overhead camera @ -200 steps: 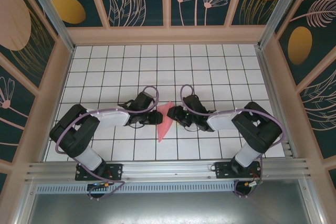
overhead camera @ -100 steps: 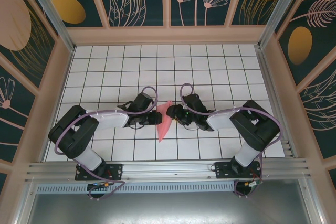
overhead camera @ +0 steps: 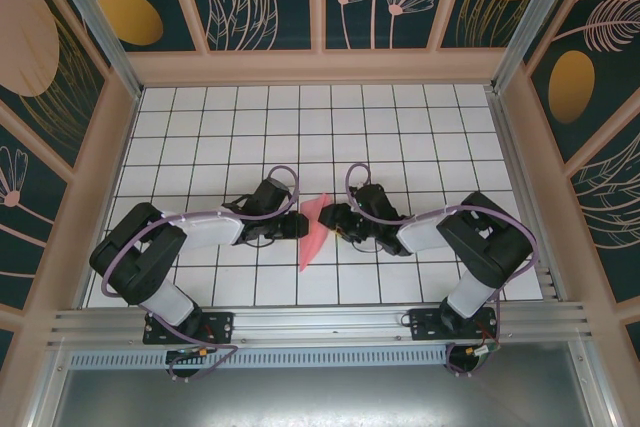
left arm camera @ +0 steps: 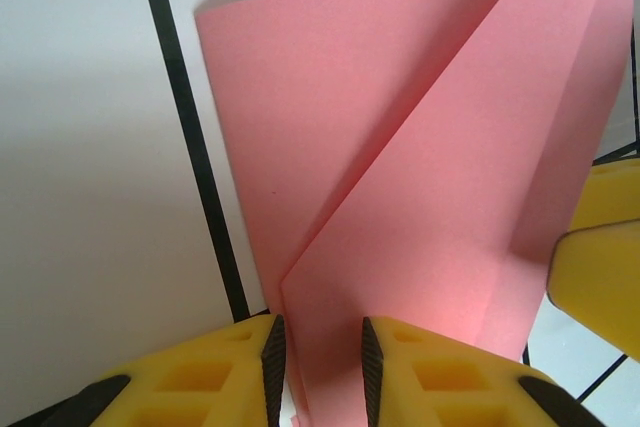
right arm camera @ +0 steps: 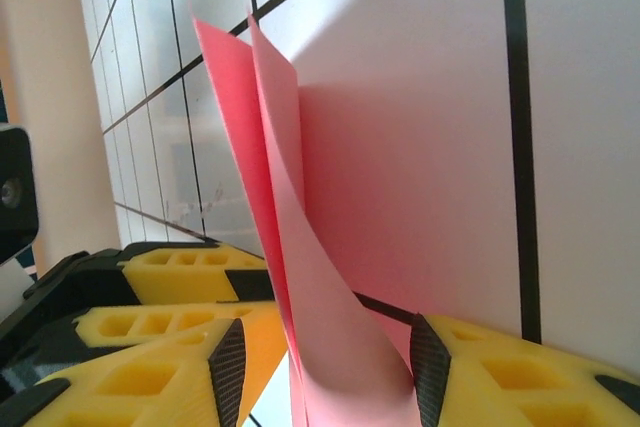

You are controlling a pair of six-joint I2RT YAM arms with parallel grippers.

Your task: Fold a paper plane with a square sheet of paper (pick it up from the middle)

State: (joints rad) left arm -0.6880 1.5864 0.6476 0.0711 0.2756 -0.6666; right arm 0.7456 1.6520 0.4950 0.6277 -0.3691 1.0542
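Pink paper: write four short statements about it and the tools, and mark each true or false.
1. The paper lies flat and unfolded. False: it is folded, with layers standing up off the table.
2. It sits between the left tool and the right tool. True.
3. It lies against the table's far edge. False: it is near the middle, towards the arms.
4. It runs between the left tool's fingers. True.

White grid-tiled floor (overhead camera: 330, 117); dark teal wall panels (overhead camera: 400, 7) (floral print, pale wood frames); aluminium rail (overhead camera: 320, 325) nearside.
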